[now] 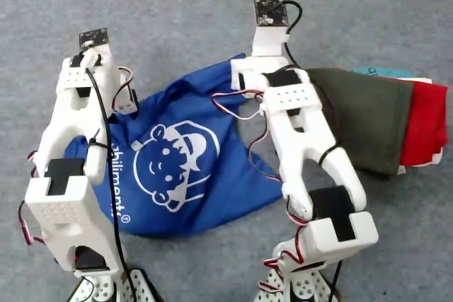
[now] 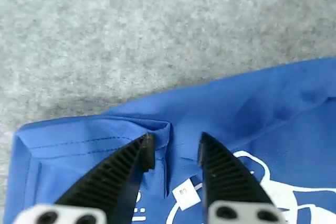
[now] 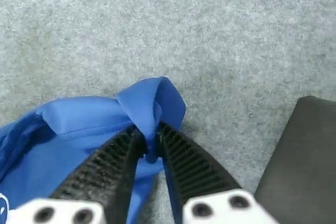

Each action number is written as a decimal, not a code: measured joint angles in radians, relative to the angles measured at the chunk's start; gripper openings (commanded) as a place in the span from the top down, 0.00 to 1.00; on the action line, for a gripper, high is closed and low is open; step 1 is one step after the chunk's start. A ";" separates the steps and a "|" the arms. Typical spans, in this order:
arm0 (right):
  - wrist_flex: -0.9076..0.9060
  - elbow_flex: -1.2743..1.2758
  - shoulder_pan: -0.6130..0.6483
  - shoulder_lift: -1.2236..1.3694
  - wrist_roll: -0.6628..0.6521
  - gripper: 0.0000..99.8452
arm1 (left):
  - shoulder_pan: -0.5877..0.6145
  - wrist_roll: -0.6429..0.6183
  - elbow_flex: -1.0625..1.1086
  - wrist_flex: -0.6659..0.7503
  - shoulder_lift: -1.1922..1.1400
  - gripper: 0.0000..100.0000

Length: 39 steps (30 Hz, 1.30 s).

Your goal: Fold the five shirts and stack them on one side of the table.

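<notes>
A blue shirt [image 1: 180, 167] with a white cartoon print lies rumpled on the grey table between my two arms. My left gripper [image 2: 175, 150] hangs open just over the shirt's edge [image 2: 157, 129], near a small white label [image 2: 184, 192]. My right gripper [image 3: 149, 140] is shut on a bunched corner of the blue shirt [image 3: 152, 98] at its far end. In the high view the left gripper [image 1: 117, 104] is at the shirt's left edge and the right gripper [image 1: 248, 83] at its far right corner. A stack of folded shirts, dark green [image 1: 368, 114] over red [image 1: 428, 125], lies at the right.
The grey felt table [image 1: 177, 26] has free room along the far side and in front of the blue shirt. A teal edge [image 1: 379, 71] peeks out behind the stack. The dark green shirt [image 3: 304, 166] lies close beside my right gripper.
</notes>
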<state>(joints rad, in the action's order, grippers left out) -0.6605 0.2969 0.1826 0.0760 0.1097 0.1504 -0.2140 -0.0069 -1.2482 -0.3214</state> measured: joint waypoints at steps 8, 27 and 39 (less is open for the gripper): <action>0.000 0.000 0.003 0.000 0.000 0.99 | 0.018 0.000 0.000 -0.035 0.000 0.84; 0.002 0.000 0.002 0.000 0.000 0.99 | 0.018 0.000 0.110 0.044 0.000 0.95; 0.002 0.000 0.003 0.000 0.000 0.99 | 0.072 0.000 0.115 0.106 0.000 0.97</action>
<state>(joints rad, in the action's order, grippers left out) -0.6590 0.2969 0.1857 0.0760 0.1097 0.2225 -0.2140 0.1082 -1.1423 -0.3214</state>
